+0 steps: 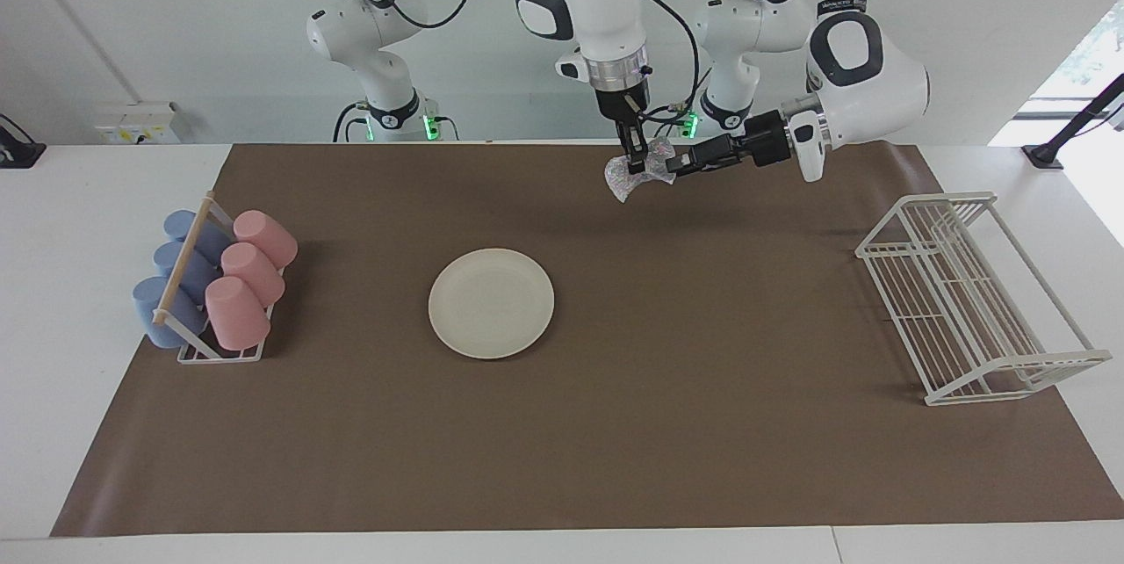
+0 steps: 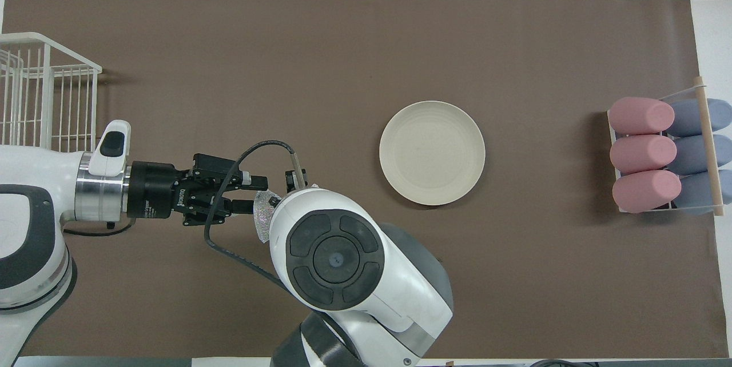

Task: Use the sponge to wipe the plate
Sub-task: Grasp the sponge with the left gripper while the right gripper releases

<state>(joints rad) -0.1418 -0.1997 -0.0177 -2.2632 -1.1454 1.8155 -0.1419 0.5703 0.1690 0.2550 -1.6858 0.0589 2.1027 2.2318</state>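
Two grippers meet at the sponge (image 1: 634, 177) above the brown mat (image 1: 615, 423): right gripper (image 1: 634, 163) fingers pinch it, left gripper (image 1: 673, 166) fingers straddle its edge, grip indeterminate. Plate (image 1: 491, 303) rests mid-mat on the white tabletop (image 1: 79, 221); white wall (image 1: 176, 19) backs the arms.

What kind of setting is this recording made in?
Most likely a robotics lab mocked up for dishwashing: a bare white table under a brown paper mat, with a white wire dish rack, a rack of pink and blue cups and one plate.
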